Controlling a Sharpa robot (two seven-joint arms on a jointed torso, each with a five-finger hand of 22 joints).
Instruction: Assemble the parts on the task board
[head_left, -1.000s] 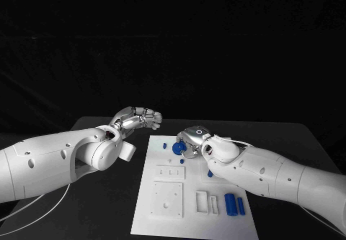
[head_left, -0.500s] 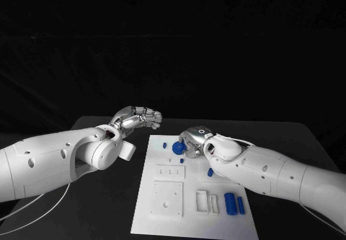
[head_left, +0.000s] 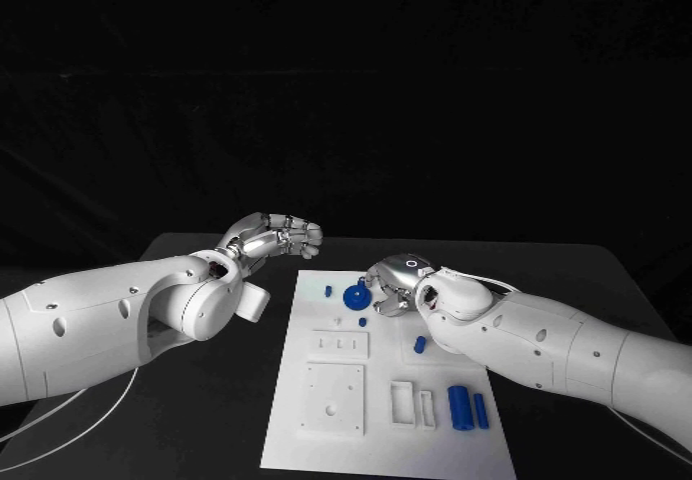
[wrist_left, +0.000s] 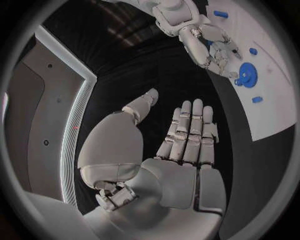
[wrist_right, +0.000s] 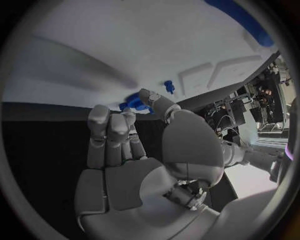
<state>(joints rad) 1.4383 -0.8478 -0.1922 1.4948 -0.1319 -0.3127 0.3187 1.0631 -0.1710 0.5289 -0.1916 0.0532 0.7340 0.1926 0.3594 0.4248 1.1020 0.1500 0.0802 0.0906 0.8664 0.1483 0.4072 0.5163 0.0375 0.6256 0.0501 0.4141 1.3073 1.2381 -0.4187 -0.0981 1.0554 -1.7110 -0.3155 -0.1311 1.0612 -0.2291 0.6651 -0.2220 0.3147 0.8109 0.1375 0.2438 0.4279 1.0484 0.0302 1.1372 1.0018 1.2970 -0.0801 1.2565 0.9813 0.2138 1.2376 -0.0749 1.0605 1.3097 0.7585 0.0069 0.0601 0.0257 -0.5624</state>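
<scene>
The white task board (head_left: 378, 440) lies in the middle of the table. A blue gear (head_left: 356, 295) lies flat near its far edge, also seen in the left wrist view (wrist_left: 248, 81). My right hand (head_left: 394, 279) hovers just right of the gear, fingers apart; in the right wrist view its thumb tip (wrist_right: 150, 96) sits at the gear (wrist_right: 132, 104), and I cannot tell whether they touch. Small blue pegs (head_left: 329, 291) (head_left: 362, 322) (head_left: 420, 345) rest on the board. Two blue cylinders (head_left: 462, 407) lie near the front right. My left hand (head_left: 274, 238) is raised left of the board, holding nothing, fingers half curled.
White blocks with slots and holes (head_left: 336, 345) (head_left: 335, 398) (head_left: 405, 403) are on the board's front half. Black table (head_left: 231, 400) surrounds the board. My right forearm (head_left: 562, 350) crosses above the board's right side.
My right hand has drawn back a little to the right, uncovering more of the blue gear. The gear, the other parts and my left hand have stayed put.
</scene>
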